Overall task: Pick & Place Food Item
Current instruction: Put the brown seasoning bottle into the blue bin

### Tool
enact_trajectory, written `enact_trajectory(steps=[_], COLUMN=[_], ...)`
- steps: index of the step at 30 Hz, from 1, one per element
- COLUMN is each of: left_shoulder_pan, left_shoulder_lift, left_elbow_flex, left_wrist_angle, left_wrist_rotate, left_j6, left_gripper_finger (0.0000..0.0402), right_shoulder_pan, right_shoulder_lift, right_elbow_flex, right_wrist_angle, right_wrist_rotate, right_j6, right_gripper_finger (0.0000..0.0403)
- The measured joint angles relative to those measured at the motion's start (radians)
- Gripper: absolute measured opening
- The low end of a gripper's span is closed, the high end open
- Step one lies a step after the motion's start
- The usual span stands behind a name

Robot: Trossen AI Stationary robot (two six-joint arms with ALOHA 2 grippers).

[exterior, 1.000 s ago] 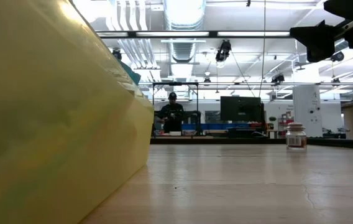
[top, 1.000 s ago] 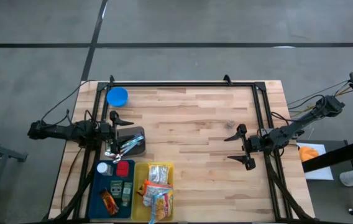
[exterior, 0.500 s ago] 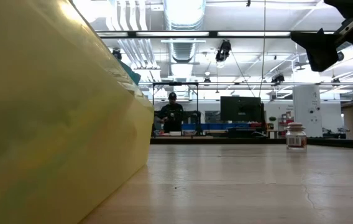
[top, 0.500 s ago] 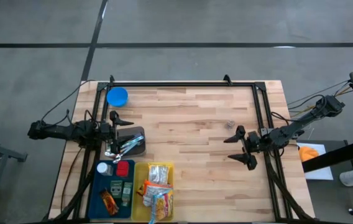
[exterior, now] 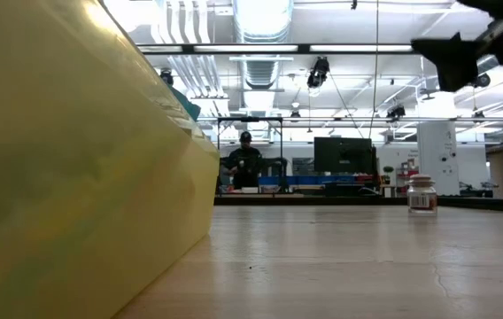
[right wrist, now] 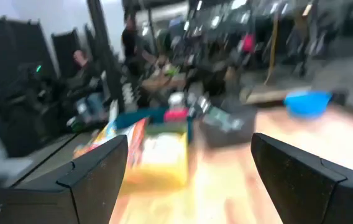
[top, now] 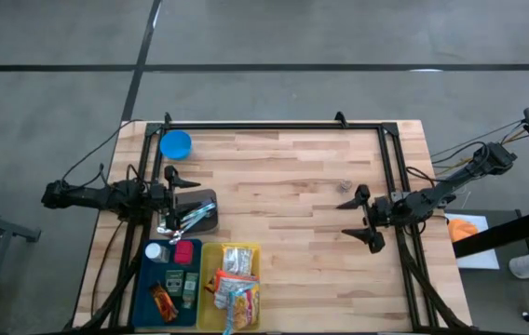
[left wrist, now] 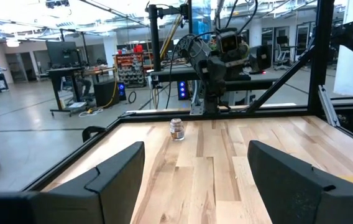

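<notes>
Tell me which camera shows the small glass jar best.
The left wrist view: the small glass jar stands upright, unobstructed. The low view shows it distant; the high view only a speck; right wrist misses it.

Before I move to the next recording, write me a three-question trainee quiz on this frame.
1. True or false: the right gripper holds a food item.
2. Which bin lies nearer the left gripper: A) the blue bin B) the yellow bin?
3. Fill in: the small glass jar stands on the table, nearest the ____ gripper.

Key: 1. False: its jaws are open and empty. 2. A. 3. right.
</notes>
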Motion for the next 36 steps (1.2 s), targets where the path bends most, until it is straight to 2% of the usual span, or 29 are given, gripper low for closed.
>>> enact_trajectory(steps=[3, 6, 9, 12, 15, 23, 28, 33, 36], left_shoulder_pan=[0.000, 0.000, 0.000, 0.000, 0.000, 0.000, 0.000, 0.000, 0.000], left_shoulder_lift=[0.000, 0.000, 0.000, 0.000, 0.000, 0.001, 0.000, 0.000, 0.000], left_elbow_flex=[0.000, 0.000, 0.000, 0.000, 0.000, 0.000, 0.000, 0.000, 0.000], left_wrist_angle=[0.000, 0.000, 0.000, 0.000, 0.000, 0.000, 0.000, 0.000, 0.000], left_wrist_rotate=[0.000, 0.000, 0.000, 0.000, 0.000, 0.000, 0.000, 0.000, 0.000], left_j6=[0.000, 0.000, 0.000, 0.000, 0.000, -0.003, -0.003, -0.003, -0.003], left_gripper_finger=[0.0287, 0.0287, 0.0287, 0.0287, 0.0287, 0.0287, 0.0287, 0.0287, 0.0287], right_shoulder_pan=[-0.001, -0.001, -0.001, -0.001, -0.002, 0.000, 0.000, -0.035, -0.087], right_shoulder_lift=[0.000, 0.001, 0.000, 0.000, 0.007, 0.101, 0.194, 0.288, 0.333], right_elbow_flex=[0.008, 0.037, 0.095, 0.182, 0.297, 0.589, 0.714, 0.788, 0.813], right_wrist_angle=[0.059, 0.053, -0.003, -0.230, -0.555, -1.219, -1.488, -1.665, -1.736], right_wrist_rotate=[0.047, 0.081, 0.181, 0.286, 0.339, 0.333, 0.329, 0.345, 0.284], right_j6=[-0.085, -0.075, -0.047, 0.050, 0.219, 0.737, 0.984, 1.218, 1.301], right_gripper_finger=[0.0338, 0.0338, 0.0338, 0.0338, 0.0338, 0.0338, 0.0338, 0.0338, 0.0338])
